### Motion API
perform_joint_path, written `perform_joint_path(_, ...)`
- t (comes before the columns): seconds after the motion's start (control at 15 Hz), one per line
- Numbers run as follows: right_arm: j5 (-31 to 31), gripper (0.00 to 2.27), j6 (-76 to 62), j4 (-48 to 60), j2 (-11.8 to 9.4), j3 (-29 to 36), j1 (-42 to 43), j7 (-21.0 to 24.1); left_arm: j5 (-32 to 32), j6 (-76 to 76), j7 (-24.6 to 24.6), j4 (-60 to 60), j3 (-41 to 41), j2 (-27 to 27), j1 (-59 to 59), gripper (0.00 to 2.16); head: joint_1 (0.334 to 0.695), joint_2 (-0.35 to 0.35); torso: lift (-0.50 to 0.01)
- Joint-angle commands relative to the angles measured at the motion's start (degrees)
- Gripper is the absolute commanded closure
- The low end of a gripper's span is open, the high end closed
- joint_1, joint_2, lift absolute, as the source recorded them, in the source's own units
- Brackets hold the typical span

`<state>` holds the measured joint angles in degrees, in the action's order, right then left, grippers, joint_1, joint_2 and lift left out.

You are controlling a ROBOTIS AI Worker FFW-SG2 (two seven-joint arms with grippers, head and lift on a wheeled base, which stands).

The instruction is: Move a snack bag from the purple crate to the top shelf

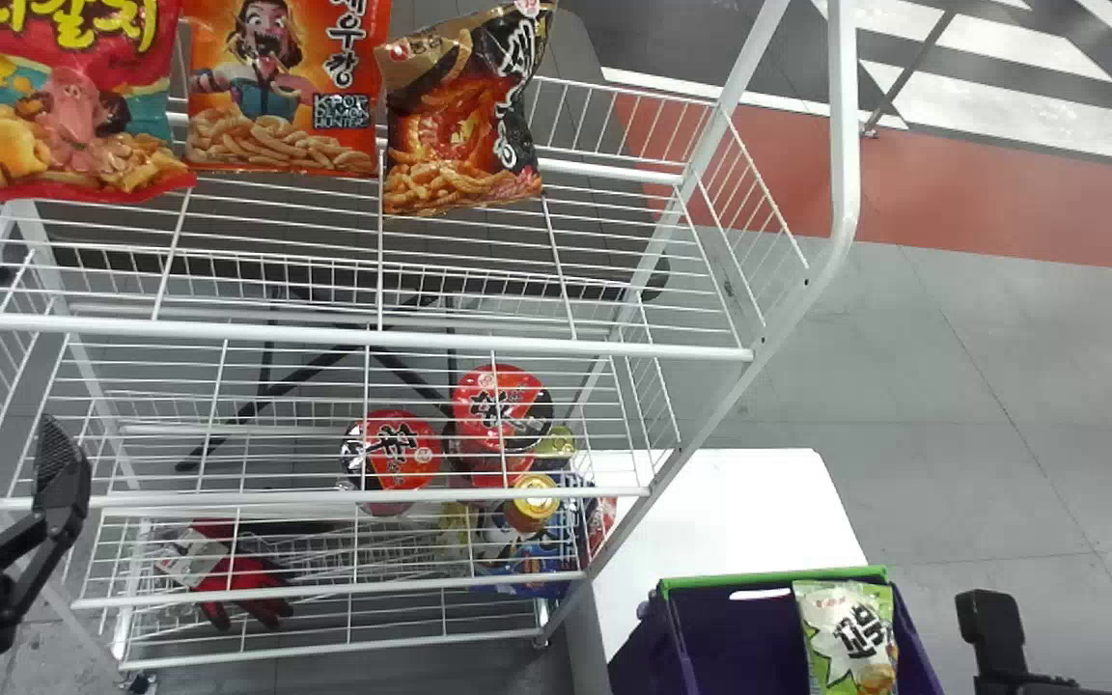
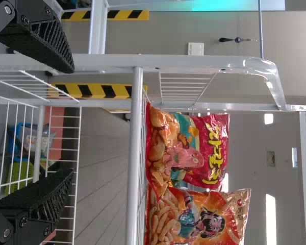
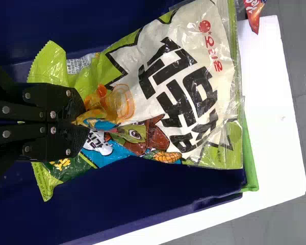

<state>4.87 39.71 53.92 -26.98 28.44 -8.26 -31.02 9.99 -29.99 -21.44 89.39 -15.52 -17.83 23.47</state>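
Right wrist view, left of frame: my right gripper narrow, apparently pinching the snack bag mid-frame, inside the purple crate | should handle light, slick, crushable; I'd grip gathered film, softly | left wrist view, left edge: my left gripper wide

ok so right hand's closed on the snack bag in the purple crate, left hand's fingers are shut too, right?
Left is wrong: the left wrist view shows the left hand open. Right hand closed on the snack bag in the purple crate stands.
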Motion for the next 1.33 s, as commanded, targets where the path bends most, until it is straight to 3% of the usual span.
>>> perform_joint_path(0.0, 0.0, 2.11, -0.6, 0.0, 0.0, -0.3, 0.1, 0.0, -0.1, -0.1, -0.1, 0.6, 0.4, 0.1, 0.4, 0.13, 0.695, -0.35, -0.11)
perform_joint_path(1.27, 0.4, 2.11, -2.3, 0.0, 0.3, -0.8, 0.1, -0.1, -0.1, -0.1, -0.1, 1.0, 0.7, 0.2, 1.0, 0.13, 0.695, -0.35, -0.034)
